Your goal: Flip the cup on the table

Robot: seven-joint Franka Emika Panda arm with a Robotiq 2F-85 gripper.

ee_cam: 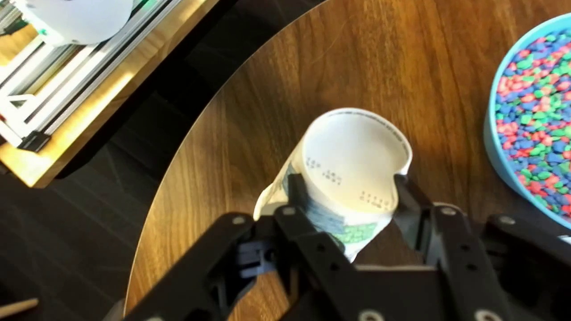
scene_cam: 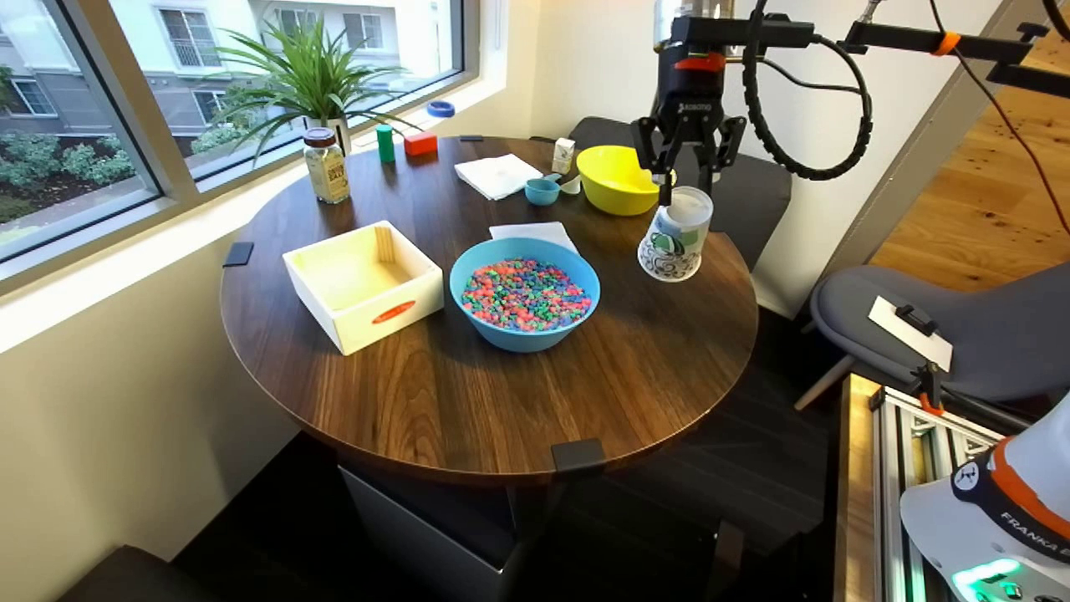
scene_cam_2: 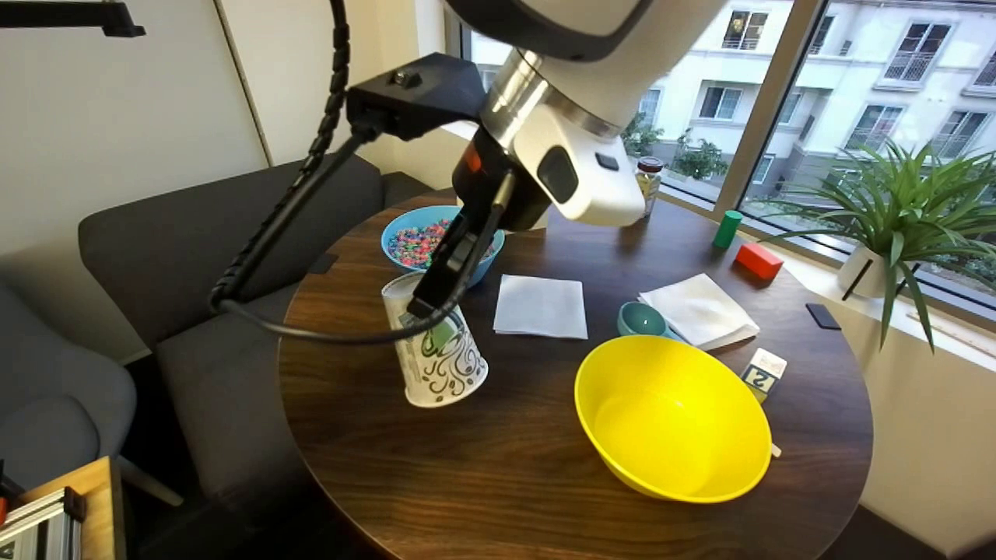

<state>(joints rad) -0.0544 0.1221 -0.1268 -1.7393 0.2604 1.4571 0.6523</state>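
Observation:
The cup (scene_cam: 671,247) is white with green and blue print and dark swirls. It also shows in an exterior view (scene_cam_2: 442,359) and in the wrist view (ee_cam: 352,149). It is tilted, with its narrow closed base facing up and its wider end down. My gripper (ee_cam: 348,180) is shut on the cup near the base, one finger on each side; the wall dents in at one finger. The gripper also shows in an exterior view (scene_cam: 687,194). The round brown table (scene_cam: 468,401) lies under the cup. I cannot tell whether the lower rim touches it.
A yellow bowl (scene_cam_2: 673,420) and a blue bowl (scene_cam: 525,334) of coloured bits stand near the cup. A wooden box (scene_cam: 393,313), a teal measuring cup (scene_cam: 542,194), white napkins (scene_cam_2: 541,307), a jar (scene_cam: 326,167) and blocks are also on the table.

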